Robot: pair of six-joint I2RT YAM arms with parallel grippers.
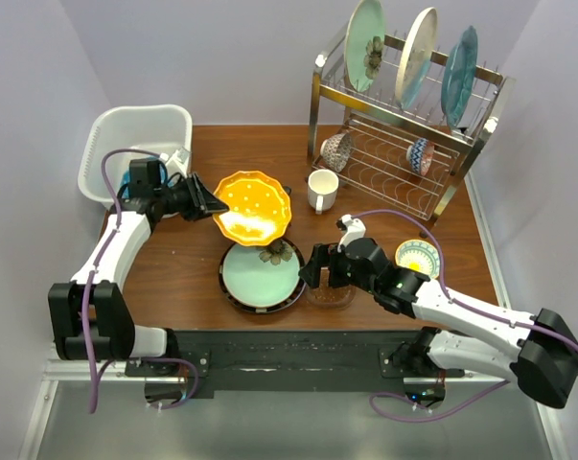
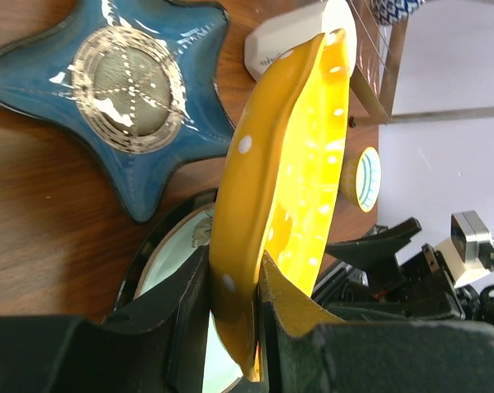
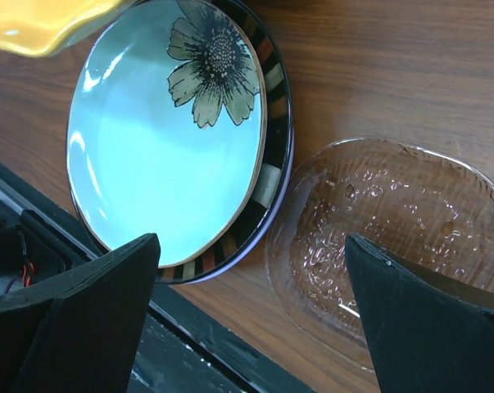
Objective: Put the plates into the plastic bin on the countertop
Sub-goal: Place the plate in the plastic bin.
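- The left gripper (image 1: 200, 198) is clenched on the rim of the orange scalloped plate (image 1: 255, 206) with white dots. The left wrist view shows the rim of that plate (image 2: 287, 164) pinched between both fingers (image 2: 189, 303).
- The plate is held in the air, tilted, above the reddish-brown wood-grain countertop (image 1: 173, 273). It hangs to the right of the white plastic bin (image 1: 140, 112), apart from it.
- The bin stands at the far left corner of the countertop.
- Below the held plate, the left wrist view shows the blue star-shaped dish (image 2: 124, 90) lying flat on the wood. The top view hides it.
- The pale green plate with a flower (image 1: 260, 278) lies flat near the front edge, stacked on the black-rimmed plate (image 1: 228, 287). In the right wrist view the green plate (image 3: 156, 155) covers all but the striped rim (image 3: 273, 123) of the one beneath.
- The right gripper (image 1: 319, 270) is released, its fingers (image 3: 107, 286) spread wide with nothing between them.
- It hangs above the edge of the clear glass dish (image 3: 394, 229), just beside the stack. It does not touch the glass.
- The steel wire dish rack (image 1: 404, 163) at the far right holds three upright plates: a green flowered plate (image 1: 367, 43), a cream plate (image 1: 416, 57) and a blue plate (image 1: 458, 75).
- A white mug (image 1: 321, 190) stands left of the rack, and a small yellow-patterned bowl (image 1: 418, 257) sits near the right arm.
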